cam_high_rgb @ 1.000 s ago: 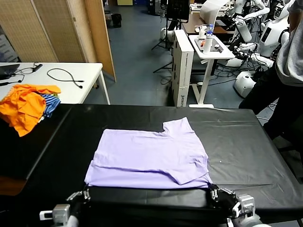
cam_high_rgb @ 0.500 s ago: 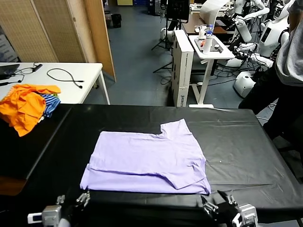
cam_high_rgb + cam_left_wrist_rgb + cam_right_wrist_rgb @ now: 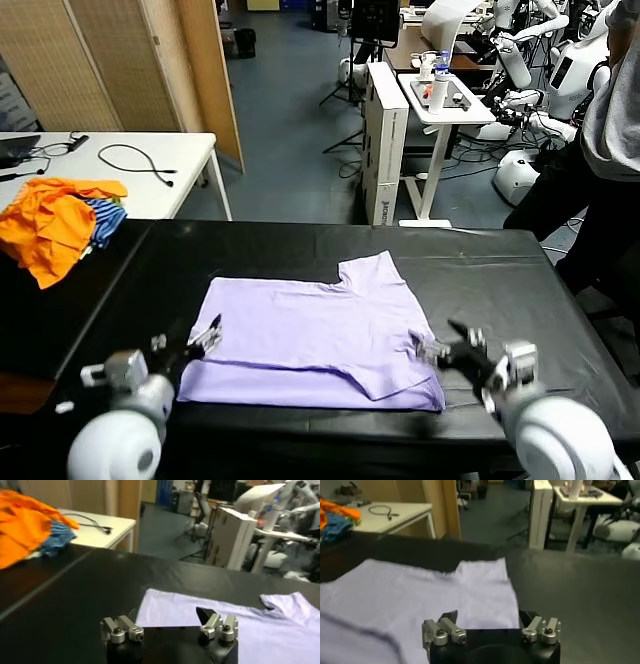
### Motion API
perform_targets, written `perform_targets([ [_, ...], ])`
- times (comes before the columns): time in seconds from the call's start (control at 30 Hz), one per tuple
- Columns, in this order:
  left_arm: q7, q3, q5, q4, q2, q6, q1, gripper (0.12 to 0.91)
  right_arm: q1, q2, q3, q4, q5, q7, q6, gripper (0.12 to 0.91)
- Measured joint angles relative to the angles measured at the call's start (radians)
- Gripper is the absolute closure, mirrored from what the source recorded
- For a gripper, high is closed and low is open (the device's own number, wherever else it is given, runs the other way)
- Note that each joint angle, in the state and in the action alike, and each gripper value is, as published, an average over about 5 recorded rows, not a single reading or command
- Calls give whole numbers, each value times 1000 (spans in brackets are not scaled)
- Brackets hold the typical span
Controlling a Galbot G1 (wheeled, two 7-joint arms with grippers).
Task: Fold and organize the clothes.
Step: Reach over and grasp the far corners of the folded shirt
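The pale lavender T-shirt point(image 3: 310, 335) lies folded flat on the black table point(image 3: 500, 280), one sleeve pointing to the far side. It also shows in the left wrist view point(image 3: 260, 625) and the right wrist view point(image 3: 420, 590). My left gripper point(image 3: 205, 338) is open and empty, raised just above the shirt's near left corner. My right gripper point(image 3: 445, 347) is open and empty, raised above the shirt's near right corner. Neither holds cloth. No purple print shows.
Bright orange garments point(image 3: 50, 225) and a blue-striped cloth point(image 3: 105, 215) lie piled at the table's far left. A white side table with a black cable point(image 3: 140, 160) stands behind. A person point(image 3: 610, 150) stands at the far right.
Both grippers have let go of the shirt's near edge and risen from the table's front edge to above the shirt's near corners. The shirt slid slightly nearer and lies still.
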Motion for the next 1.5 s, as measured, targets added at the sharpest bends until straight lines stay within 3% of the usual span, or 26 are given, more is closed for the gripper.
perform_targets([
  [0.13, 5, 30, -91, 106, 58, 0, -110, 123, 131, 11, -83, -121, 4, -6, 0, 118],
  [0.3, 13, 79, -118, 254, 83, 0, -237, 123, 248, 28, -164, -252, 7, -21, -1, 118],
  [0.63, 96, 137, -66, 447, 91, 0, -361, 123, 359, 59, -259, -416, -11, -45, -1, 118],
  [1.5, 138, 160, -14, 567, 81, -3, -388, 123, 417, 102, -327, -531, -31, -65, -1, 135],
])
